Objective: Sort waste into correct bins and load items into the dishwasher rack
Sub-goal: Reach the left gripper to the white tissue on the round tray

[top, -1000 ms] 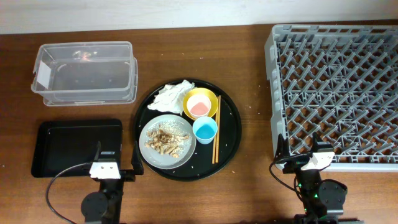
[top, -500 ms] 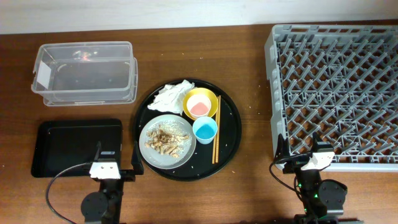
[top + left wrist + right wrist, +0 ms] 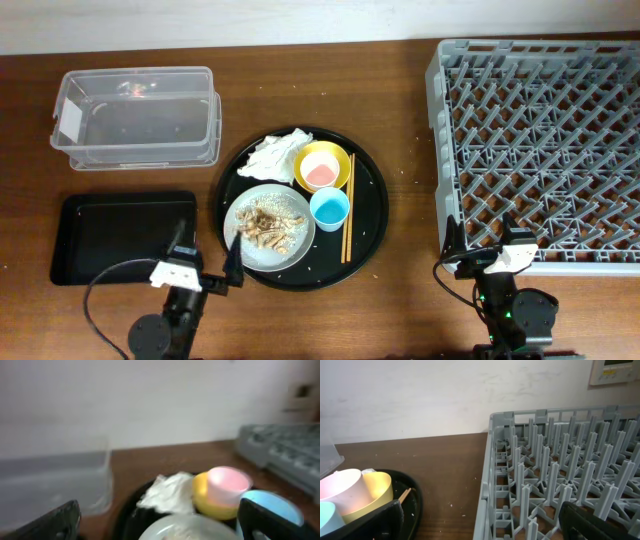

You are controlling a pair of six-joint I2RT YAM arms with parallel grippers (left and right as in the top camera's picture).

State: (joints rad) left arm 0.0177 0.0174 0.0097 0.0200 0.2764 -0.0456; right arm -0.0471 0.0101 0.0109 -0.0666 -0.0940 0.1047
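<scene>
- The left wrist view is blurred. In it we can make out the crumpled napkin [image 3: 276, 155], the pink cup [image 3: 320, 172] standing in the yellow bowl [image 3: 341, 158], and part of the light-blue cup [image 3: 329, 208] behind one finger. The grey plate [image 3: 292, 250] is cut off at the bottom edge.
- In the right wrist view the bowl and both cups are cropped at the left edge, and only one tip of the chopsticks [image 3: 349, 210] shows.
- The dishwasher rack [image 3: 540, 150] runs out of the overhead picture on the right; its pegs carry nothing that we can see.
- The white rice grains are specks on the round black tray [image 3: 369, 215], too small for us to count.
- The tan food scraps [image 3: 265, 225] lie piled on the grey plate. The plate, napkin, bowl, cups and chopsticks all sit on the round tray, which stands on the surface [image 3: 400, 120] between the bins and the rack.
- The clear tub [image 3: 140, 125] and the shallow black tray [image 3: 115, 235] stand left of the round tray, the tub behind, the black tray in front.
- The left gripper [image 3: 206, 248] is released, fingers wide apart and holding nothing.
- The right gripper [image 3: 478, 235] is likewise released, at the rack's near corner.
- Since half a second ago the left gripper has swung right towards the round tray; one finger now overlaps the plate's rim from above. The right gripper has not moved.
</scene>
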